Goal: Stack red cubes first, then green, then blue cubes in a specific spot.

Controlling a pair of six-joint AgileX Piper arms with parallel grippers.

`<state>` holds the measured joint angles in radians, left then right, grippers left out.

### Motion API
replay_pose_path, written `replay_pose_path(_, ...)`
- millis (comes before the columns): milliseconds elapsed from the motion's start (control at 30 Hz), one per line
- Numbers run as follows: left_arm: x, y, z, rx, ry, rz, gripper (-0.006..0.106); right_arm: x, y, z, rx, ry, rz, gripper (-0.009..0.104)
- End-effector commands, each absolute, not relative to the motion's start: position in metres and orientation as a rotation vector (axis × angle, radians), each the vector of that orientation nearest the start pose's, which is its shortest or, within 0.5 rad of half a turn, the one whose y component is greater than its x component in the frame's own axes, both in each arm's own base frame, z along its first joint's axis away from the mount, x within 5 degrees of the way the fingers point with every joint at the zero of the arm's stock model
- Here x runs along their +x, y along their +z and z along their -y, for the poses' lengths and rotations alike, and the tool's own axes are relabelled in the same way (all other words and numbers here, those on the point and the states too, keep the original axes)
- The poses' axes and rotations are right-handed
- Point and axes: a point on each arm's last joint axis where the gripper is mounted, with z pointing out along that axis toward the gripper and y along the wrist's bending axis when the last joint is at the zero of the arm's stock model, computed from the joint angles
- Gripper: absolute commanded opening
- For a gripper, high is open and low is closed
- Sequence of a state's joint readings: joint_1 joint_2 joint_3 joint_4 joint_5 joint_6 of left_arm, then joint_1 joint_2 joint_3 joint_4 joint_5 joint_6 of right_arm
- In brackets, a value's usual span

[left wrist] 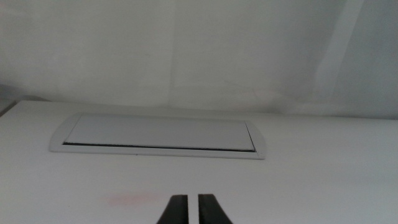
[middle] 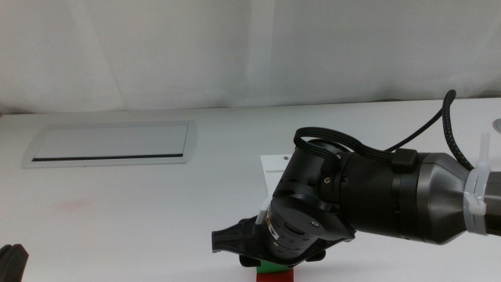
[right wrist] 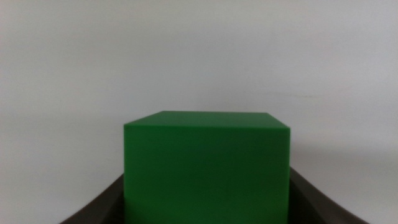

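Looks like a lab or office-style robot test bench, not a home. White table [middle: 156,211] with a flush metal cable-access hatch [middle: 109,144] set into the top, the sort found on office or conference desks. Plain white backdrop [middle: 235,47] runs along the far edge, closing off the room behind. A white plate is fixed to the right arm's wrist as a bracket. Black robot arm [middle: 376,200] with cabling and a zip tie on its body reaches in over the table. Faint pinkish smudge [middle: 74,205] on the surface. No household clutter visible; setup reads as a bare, controlled data-collection station.
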<state>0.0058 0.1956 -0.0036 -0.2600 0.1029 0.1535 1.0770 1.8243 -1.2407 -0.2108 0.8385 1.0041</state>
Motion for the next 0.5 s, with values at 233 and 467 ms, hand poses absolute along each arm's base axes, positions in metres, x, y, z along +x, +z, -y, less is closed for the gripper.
replay_pose_path(233,0.0702,0.1803,0.0015,-0.097,-0.099,-1.799,-0.003,0.1753,0.1774,-0.3109,-0.271,0.114,-2.986,-0.003)
replay_pose_path(467,0.0702,0.1803,0.0015,-0.097,-0.099,-1.799,-0.003,0.1724,0.1771,-0.3110,-0.308,0.120,-3.014,-0.003)
